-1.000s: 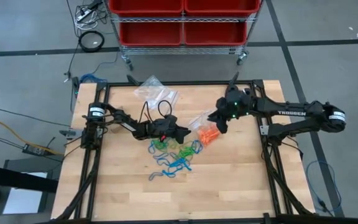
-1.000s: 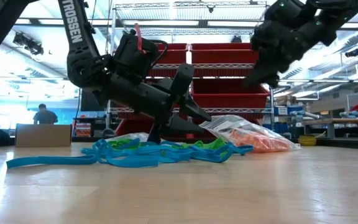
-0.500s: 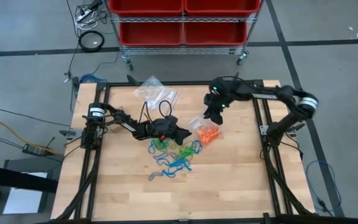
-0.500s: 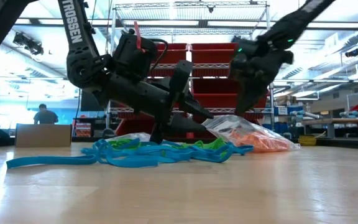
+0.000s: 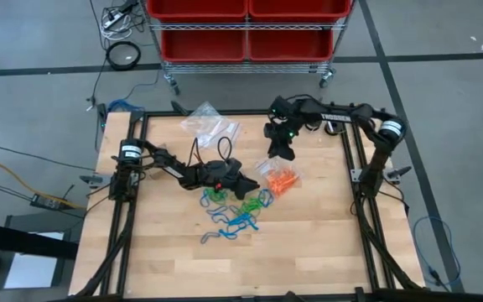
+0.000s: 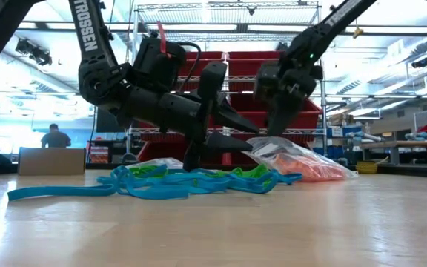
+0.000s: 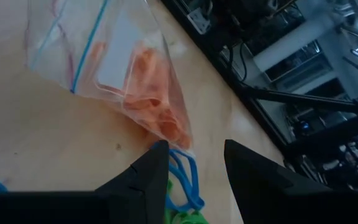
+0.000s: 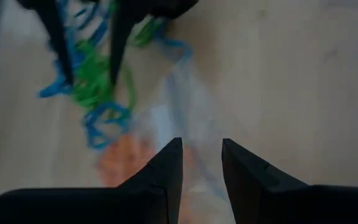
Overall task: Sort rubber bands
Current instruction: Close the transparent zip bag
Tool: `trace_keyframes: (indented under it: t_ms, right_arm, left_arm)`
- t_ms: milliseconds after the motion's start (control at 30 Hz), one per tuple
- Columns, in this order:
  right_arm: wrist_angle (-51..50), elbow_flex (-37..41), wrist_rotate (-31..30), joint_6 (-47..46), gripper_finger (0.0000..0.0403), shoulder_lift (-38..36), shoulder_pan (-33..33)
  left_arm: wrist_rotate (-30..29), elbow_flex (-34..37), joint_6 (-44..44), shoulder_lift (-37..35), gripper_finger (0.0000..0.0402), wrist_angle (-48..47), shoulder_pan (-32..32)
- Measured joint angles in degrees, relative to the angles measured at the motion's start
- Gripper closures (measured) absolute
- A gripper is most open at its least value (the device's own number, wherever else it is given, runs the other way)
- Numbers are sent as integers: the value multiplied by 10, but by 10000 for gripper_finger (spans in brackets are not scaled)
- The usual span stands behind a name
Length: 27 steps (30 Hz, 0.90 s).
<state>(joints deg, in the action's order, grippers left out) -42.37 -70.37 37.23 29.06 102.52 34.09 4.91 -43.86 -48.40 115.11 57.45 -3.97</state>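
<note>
Since the earlier frame, right gripper is swinging from right of centre toward upper centre of the high view; left gripper is holding its place.

Rubber bands: blue and green loops are lying loose in a tangle on the wooden table, just below centre of the high view; in the low view they are spreading along the tabletop at lower left to centre.

Clear bag of orange bands: it is lying just right of the tangle, touching its edge; orange contents are showing through the plastic in the left wrist view.

Left gripper: fingers are standing apart with nothing between them, tips low over the top of the tangle, beside the bag's corner.

Right gripper: it is hanging above the bag's far end, clear of the table, fingers parted narrowly and empty.

Second clear bag: it is lying at upper centre-left of the table, well apart from the pile.

Red bins on a wire rack: they are standing beyond the table's top edge.
</note>
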Motion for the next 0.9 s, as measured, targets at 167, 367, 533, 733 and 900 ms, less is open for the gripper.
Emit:
trace_keyframes:
  t_ms: [167,367,533,733,900]
  right_arm:
    - [-67,-13,11,31,305,53,-4]
    - [-110,-13,26,68,365,58,-24]
    - [-150,-13,36,90,398,37,-45]
    - [-151,-13,30,81,402,-25,-61]
    - [-142,-27,22,46,403,-106,-70]
  left_arm:
    - [6,0,2,0,238,0,0]
    - [11,0,3,0,238,0,0]
    - [12,0,3,0,238,1,0]
    - [12,0,4,0,238,1,0]
    - [8,0,18,0,238,21,0]
